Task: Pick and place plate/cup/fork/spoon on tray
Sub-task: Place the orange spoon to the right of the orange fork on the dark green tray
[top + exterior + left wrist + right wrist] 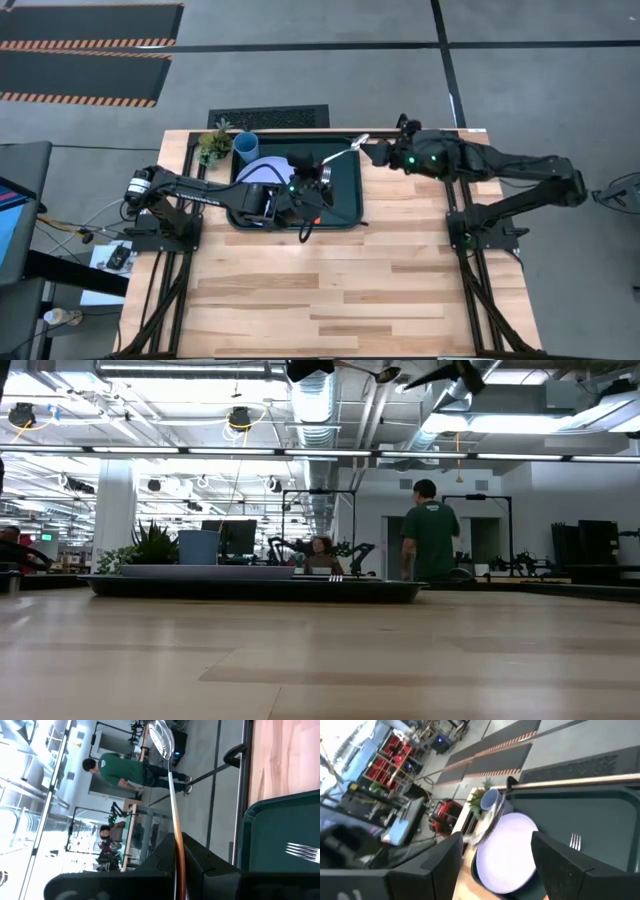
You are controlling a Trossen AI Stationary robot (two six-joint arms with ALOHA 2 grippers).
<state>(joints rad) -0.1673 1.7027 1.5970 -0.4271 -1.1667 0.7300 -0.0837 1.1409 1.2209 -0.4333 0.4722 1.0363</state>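
Observation:
The dark green tray (345, 200) lies at the table's far middle. The lavender plate (262, 172) lies on its left part, with the blue cup (246, 146) at its far left corner. The fork (324, 179) lies on the tray, tines showing in the left wrist view (302, 852). My left gripper (308, 186) is above the tray, shut on the spoon (345, 152), whose bowl (161, 737) points toward the far right. My right gripper (374, 150) is open, just beyond the spoon's bowl. Its fingers (440, 865) stand apart, with the plate (507, 852) and cup (490, 800) ahead. My left gripper pinches the spoon's orange handle (179, 865) between its two fingers. The spoon runs along the fingers and sticks out ahead of them, bowl end farthest. It is lifted clear above the tray.
A small potted plant (214, 143) stands at the far left, beside the cup. The tray's right part (590, 815) is bare apart from the fork. The near half of the wooden table (340, 290) is open. People stand in the room beyond (430, 530).

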